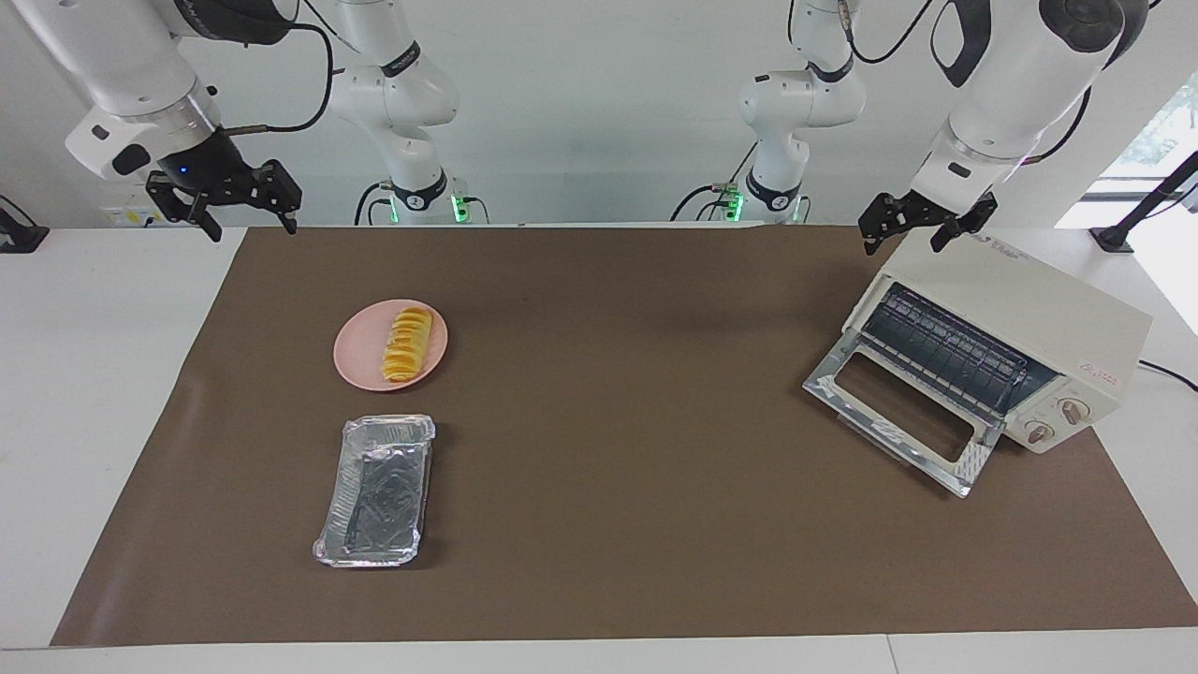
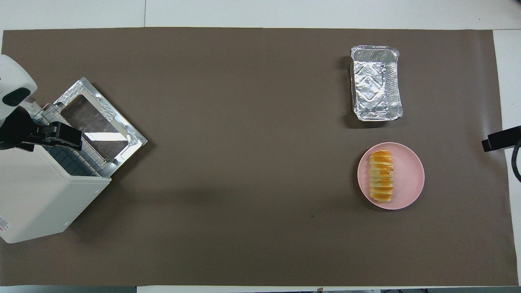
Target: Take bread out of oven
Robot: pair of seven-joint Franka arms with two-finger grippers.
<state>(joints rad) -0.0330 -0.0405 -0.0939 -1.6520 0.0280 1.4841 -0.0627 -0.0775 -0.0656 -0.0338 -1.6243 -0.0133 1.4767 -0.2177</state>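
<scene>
The bread point(image 1: 407, 344) point(image 2: 381, 176), a golden ridged loaf, lies on a round pink plate point(image 1: 351, 363) point(image 2: 411, 176) toward the right arm's end of the table. The cream oven point(image 1: 1029, 301) point(image 2: 36, 195) stands at the left arm's end with its glass door point(image 1: 898, 412) point(image 2: 97, 122) dropped open; only the dark wire rack shows inside. My right gripper point(image 1: 251, 225) hangs open and holds nothing, raised over the mat's edge beside the plate. My left gripper point(image 1: 901, 245) point(image 2: 57, 135) waits open over the oven's top front edge.
A silver foil tray point(image 1: 377, 491) point(image 2: 375, 83) with nothing in it sits farther from the robots than the plate. A brown mat point(image 1: 608, 374) covers the table's middle. The oven's two knobs point(image 1: 1058, 421) face away from the robots.
</scene>
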